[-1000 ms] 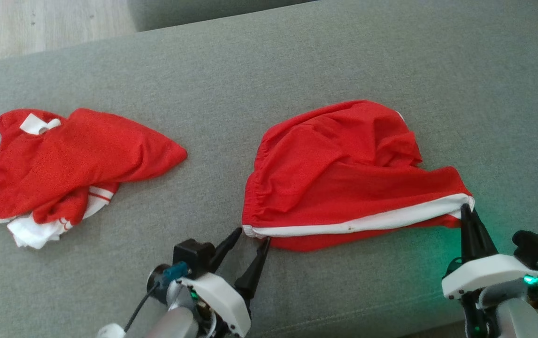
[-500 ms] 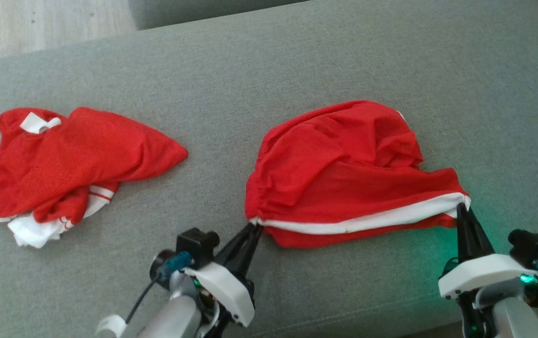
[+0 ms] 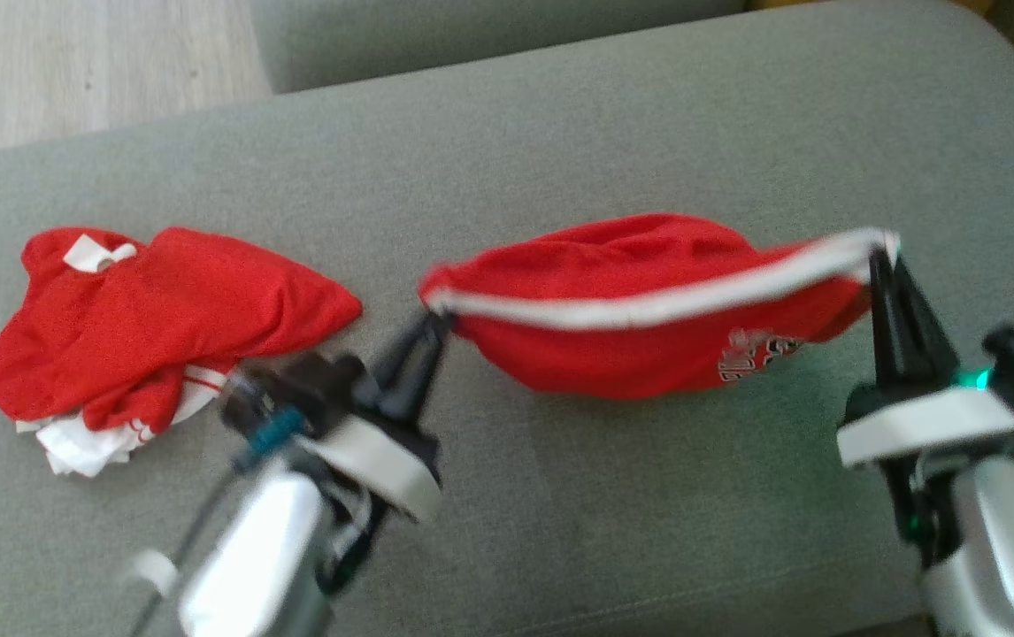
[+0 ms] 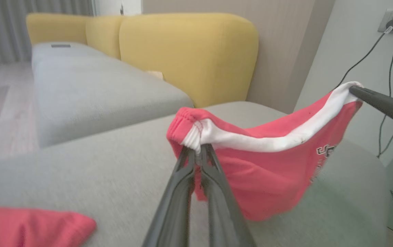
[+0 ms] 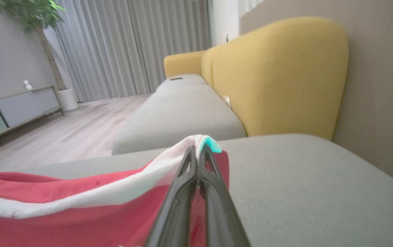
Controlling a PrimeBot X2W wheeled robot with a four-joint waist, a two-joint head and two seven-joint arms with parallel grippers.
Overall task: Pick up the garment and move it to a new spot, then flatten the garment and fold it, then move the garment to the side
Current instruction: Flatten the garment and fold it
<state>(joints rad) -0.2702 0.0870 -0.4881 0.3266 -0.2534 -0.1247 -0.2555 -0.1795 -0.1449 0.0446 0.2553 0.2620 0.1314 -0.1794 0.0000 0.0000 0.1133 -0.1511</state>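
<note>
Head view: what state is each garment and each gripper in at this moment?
red shorts, held up by two ends of the white stripe, sagging between them.
left gripper, shut on the shorts' gathered end.
right gripper, shut on the shorts' other end.
red-and-white garment, crumpled in a heap on the sofa.

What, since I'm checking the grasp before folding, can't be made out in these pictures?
- Logo on the held garment: head view, motion blur; left wrist view, partly turned away.
- Left end effector: head view, blurred.
- Other red garment: crumpled on itself; left wrist view's bottom edge crops it.
</note>
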